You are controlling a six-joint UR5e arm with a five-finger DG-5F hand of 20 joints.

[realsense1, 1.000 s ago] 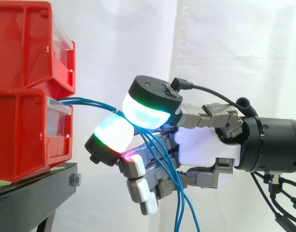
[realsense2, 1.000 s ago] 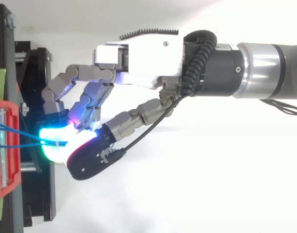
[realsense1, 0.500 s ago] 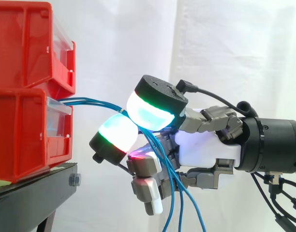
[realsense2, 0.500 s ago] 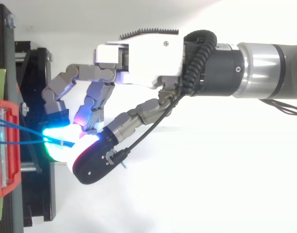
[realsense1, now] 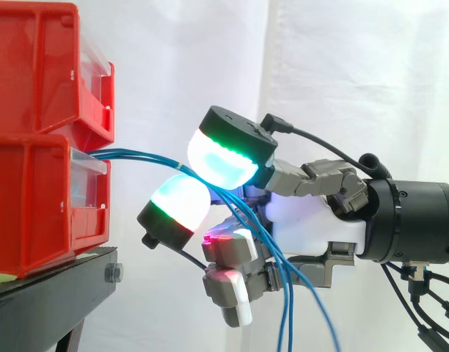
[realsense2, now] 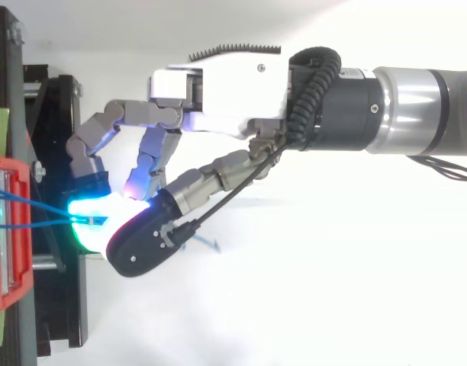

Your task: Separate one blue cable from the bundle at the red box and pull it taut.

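Note:
Several thin blue cables (realsense1: 140, 155) leave the gap between the two stacked red bins (realsense1: 41, 198) and run right as a bundle. My hand (realsense1: 312, 220) comes in from the right. Two glowing fingertips, the upper (realsense1: 223, 154) and the lower (realsense1: 178, 207), close on the cables just right of the bins. Past that pinch the strands fan out and hang down in front of the palm (realsense1: 283, 293). The remaining fingers (realsense1: 228, 282) are curled below. From above, two strands (realsense2: 35, 215) converge from the bin into the glowing fingertips (realsense2: 92, 221).
The bins rest on a black stand (realsense1: 56, 293) at the lower left, with a bolt at its corner. A white curtain hangs behind. The space right of the bins, around the arm, is open.
The upper fingertip has tipped and moved slightly left and up, closer over the lower one. The curled lower fingers have shifted right, and the hanging strands have swung right.

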